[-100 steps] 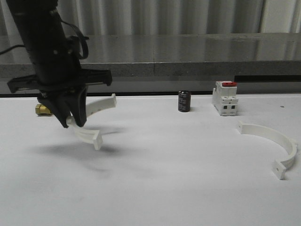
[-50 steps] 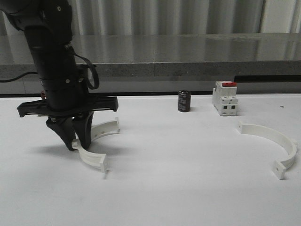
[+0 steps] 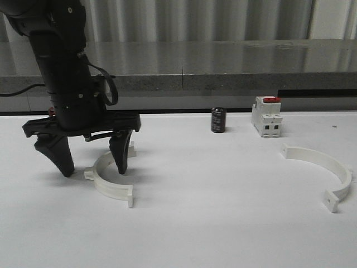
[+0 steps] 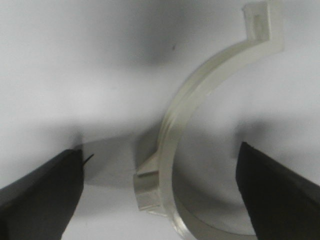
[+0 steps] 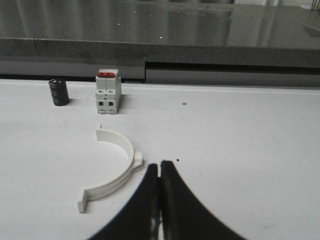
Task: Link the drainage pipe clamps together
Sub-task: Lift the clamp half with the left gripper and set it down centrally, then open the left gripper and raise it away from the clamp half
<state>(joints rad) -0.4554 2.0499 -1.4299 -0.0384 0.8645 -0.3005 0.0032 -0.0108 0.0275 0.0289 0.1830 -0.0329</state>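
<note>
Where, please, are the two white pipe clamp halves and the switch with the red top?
Left clamp half [image 3: 110, 187]: front view, on its curved band near the front.
Right clamp half [image 3: 329, 164]: front view, on the arc's outer band.
Switch with red top [image 3: 266, 118]: front view, on its white body.

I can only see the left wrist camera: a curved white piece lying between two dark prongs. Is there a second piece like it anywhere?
Observer: Yes. The front view shows a second half-ring lying on the right side of the table, far from the first half-ring under the open left gripper.
Operator: Is anything else on the table?
Observer: A small black cylinder and a white switch with a red top stand at the back.
Operator: What is the other arm doing?
Observer: Its wrist camera shows the right gripper shut and empty, with the second half-ring lying close in front of it.
</note>
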